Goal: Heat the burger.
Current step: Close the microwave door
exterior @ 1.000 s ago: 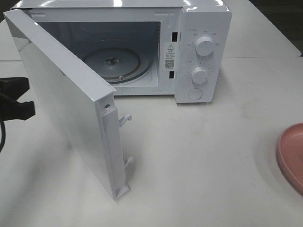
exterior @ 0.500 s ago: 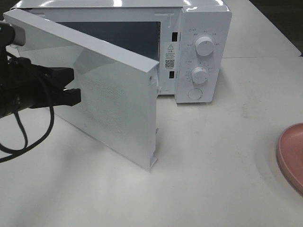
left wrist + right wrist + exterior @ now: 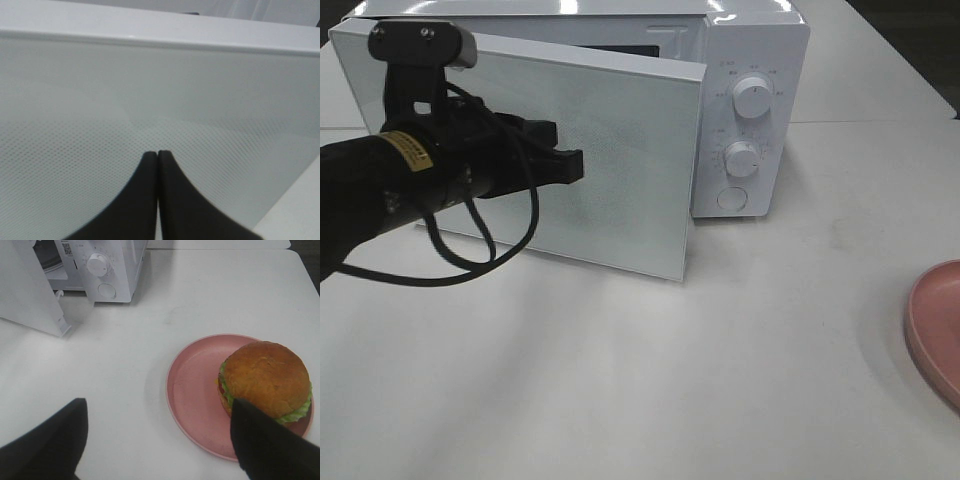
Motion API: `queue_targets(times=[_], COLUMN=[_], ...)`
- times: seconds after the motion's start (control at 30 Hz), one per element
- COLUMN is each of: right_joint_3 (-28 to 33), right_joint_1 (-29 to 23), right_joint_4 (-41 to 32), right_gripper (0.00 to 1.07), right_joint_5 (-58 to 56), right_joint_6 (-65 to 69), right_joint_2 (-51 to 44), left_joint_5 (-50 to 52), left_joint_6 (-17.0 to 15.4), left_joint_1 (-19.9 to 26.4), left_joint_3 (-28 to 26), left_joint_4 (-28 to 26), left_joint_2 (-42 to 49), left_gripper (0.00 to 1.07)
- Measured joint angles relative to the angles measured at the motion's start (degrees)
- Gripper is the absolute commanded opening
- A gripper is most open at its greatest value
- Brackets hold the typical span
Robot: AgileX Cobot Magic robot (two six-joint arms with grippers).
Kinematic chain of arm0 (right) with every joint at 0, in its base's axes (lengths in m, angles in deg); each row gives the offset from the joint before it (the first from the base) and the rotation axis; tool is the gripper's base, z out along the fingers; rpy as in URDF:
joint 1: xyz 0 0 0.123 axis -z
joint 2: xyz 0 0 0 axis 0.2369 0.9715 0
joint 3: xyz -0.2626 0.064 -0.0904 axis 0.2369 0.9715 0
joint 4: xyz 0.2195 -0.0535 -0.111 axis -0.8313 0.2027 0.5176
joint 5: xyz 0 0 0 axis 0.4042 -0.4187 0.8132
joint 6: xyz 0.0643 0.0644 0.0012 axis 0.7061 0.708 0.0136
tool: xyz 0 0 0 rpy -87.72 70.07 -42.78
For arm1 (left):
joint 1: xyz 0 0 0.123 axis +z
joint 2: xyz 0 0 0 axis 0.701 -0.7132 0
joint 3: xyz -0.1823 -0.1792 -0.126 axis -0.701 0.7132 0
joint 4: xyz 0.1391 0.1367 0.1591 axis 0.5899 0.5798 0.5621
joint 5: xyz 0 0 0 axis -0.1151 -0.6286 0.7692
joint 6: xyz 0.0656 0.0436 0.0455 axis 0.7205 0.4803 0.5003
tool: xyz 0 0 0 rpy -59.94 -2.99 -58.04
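Observation:
The burger (image 3: 264,377) lies on a round pink plate (image 3: 192,385) in the right wrist view; it is out of the high view, where only the plate's edge (image 3: 935,320) shows at the far right. My right gripper (image 3: 160,440) hovers open above the table, one finger (image 3: 265,440) just over the burger's near side and nothing between the fingers. The white microwave (image 3: 750,100) stands at the back with its door (image 3: 610,170) nearly closed. My left gripper (image 3: 575,165) is shut, its joined tips (image 3: 158,152) against the door's outer face (image 3: 150,90).
The microwave's two knobs (image 3: 752,97) and round button (image 3: 732,198) face the table. The left arm's black cable (image 3: 450,262) loops down in front of the door. White tabletop (image 3: 720,380) lies between microwave and plate.
The microwave door has swung from wide open to almost closed. The left arm has come in from the left edge, with its shut gripper on the door's face. The right gripper's side is unchanged.

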Motion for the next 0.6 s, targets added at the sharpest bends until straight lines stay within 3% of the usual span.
queue_targets(times=[0.23,0.33,0.6], right_joint_3=[0.0,0.0,0.0], right_joint_1=[0.0,0.0,0.0], right_joint_4=[0.0,0.0,0.0], right_gripper=[0.75,0.75,0.75], right_joint_5=[0.0,0.0,0.0], right_joint_6=[0.0,0.0,0.0], right_joint_2=[0.0,0.0,0.0], left_joint_5=[0.0,0.0,-0.5], left_joint_6=[0.1,0.1,0.1], left_joint_1=[-0.8,-0.8,-0.9], left_joint_3=[-8.0,-8.9,-17.8], left_joint_4=[-3.5,-3.7,-3.8], left_joint_2=[-7.5,-8.3,-14.7], left_gripper=[0.00,0.00,0.00])
